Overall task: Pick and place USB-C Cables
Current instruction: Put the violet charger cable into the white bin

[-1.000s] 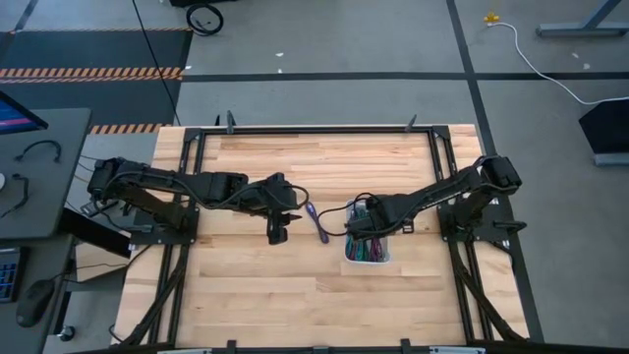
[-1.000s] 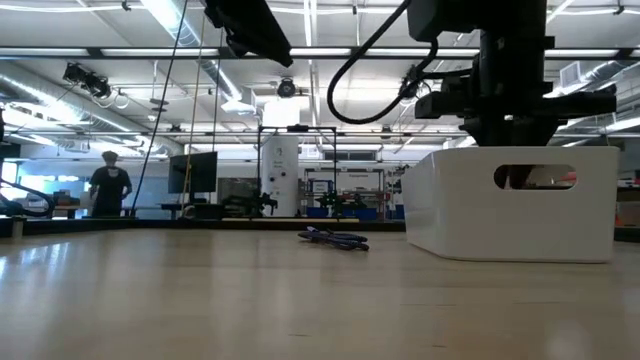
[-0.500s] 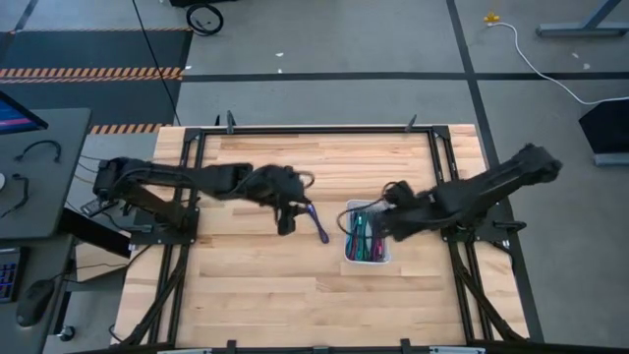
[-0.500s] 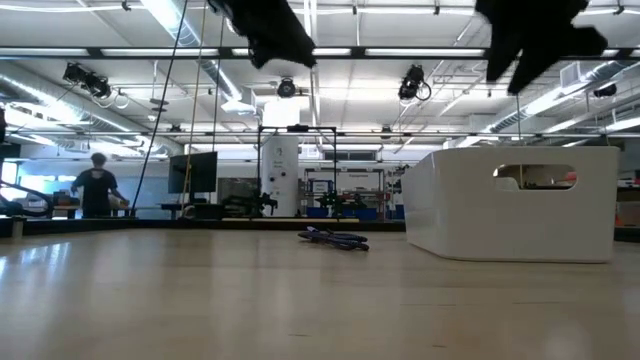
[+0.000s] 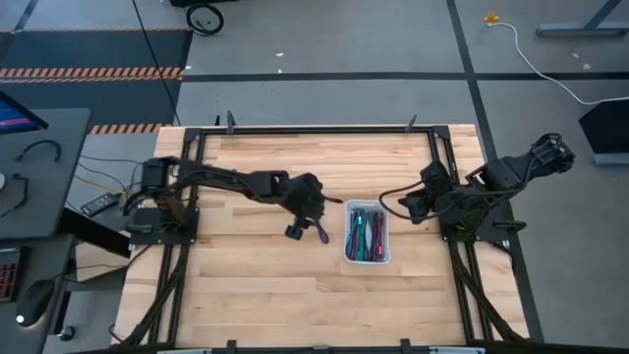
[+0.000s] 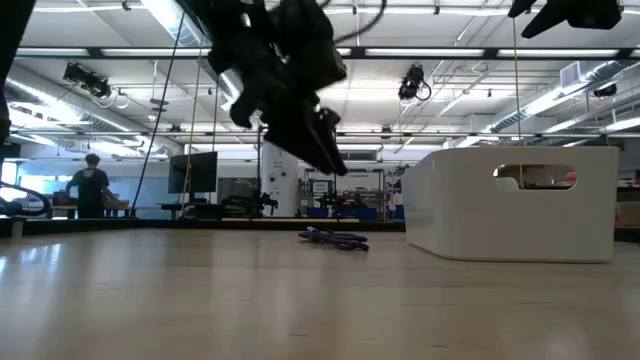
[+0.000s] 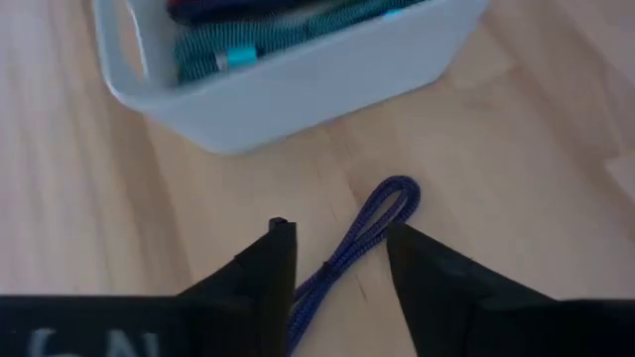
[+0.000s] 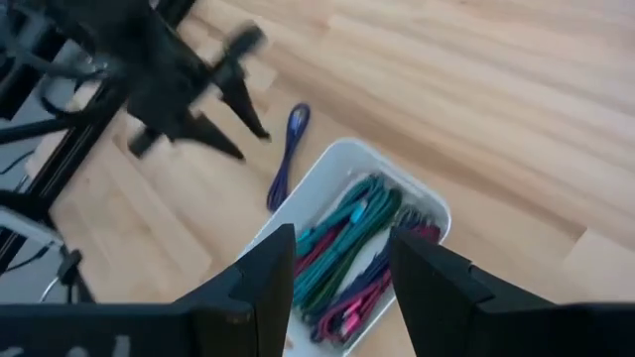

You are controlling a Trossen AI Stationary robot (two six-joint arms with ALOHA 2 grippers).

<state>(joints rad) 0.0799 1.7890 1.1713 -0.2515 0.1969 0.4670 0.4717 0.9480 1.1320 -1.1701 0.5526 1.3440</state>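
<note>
A purple cable (image 5: 319,228) lies flat on the wooden table just left of the white tray (image 5: 386,258). It also shows in the left wrist view (image 7: 372,223) and the low view (image 6: 335,239). Several teal, green, maroon and purple cables (image 5: 365,236) lie in the tray. My left gripper (image 5: 295,229) is open, hangs above the purple cable's near end and touches nothing; its fingers stand on either side of the cable (image 7: 340,260). My right gripper (image 5: 411,206) is open and empty (image 8: 342,273), raised to the right of the tray.
The tray (image 6: 520,205) stands right of the table's middle, with a handle slot in its wall. Black frame rails run along the table's far, left and right sides. Bare wood lies toward the near edge. A person stands far off in the room behind.
My left gripper has gone toward the table's right edge and down, to just above the purple cable. My right gripper has risen from over the tray and drawn back toward the table's right edge. The purple cable has stayed where it was.
</note>
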